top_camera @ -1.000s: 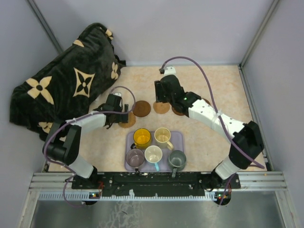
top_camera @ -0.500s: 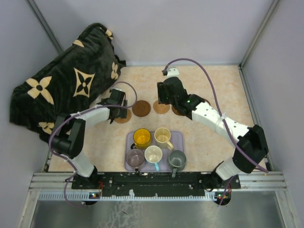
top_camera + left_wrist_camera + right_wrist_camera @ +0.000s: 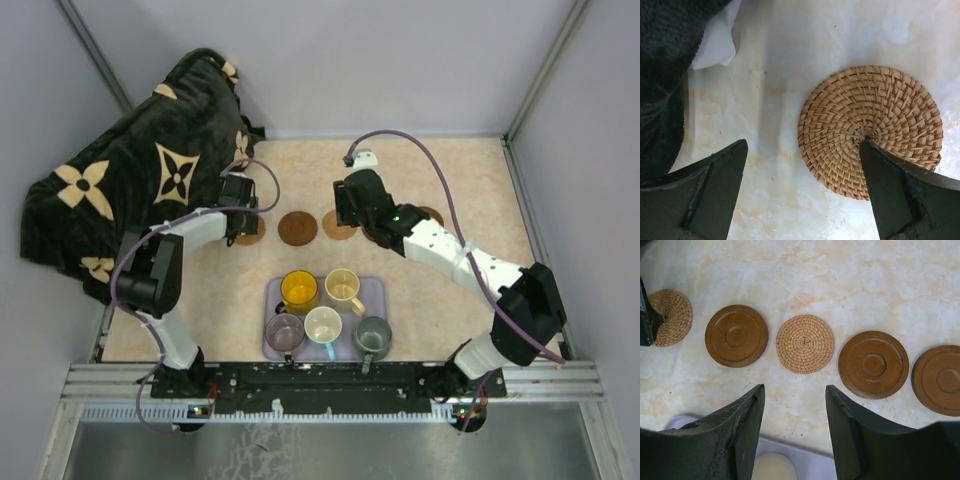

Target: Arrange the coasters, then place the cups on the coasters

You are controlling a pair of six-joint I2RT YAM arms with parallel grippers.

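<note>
Five coasters lie in a row across the table: a woven one, a dark wooden one, a second woven one and two more dark ones. My left gripper hangs open over the leftmost woven coaster, its right finger above the disc's middle, holding nothing. My right gripper is open and empty, high above the middle woven coaster. Yellow, cream, mauve, white and grey-green cups stand on the lavender tray.
A black blanket with beige flower shapes is piled at the back left, close to my left gripper; its dark edge and a white tag show in the left wrist view. Grey walls enclose the table.
My left gripper has moved back and to the left, and the woven coaster under it has shifted the same way, away from the tray. The right gripper has drifted slightly right.
</note>
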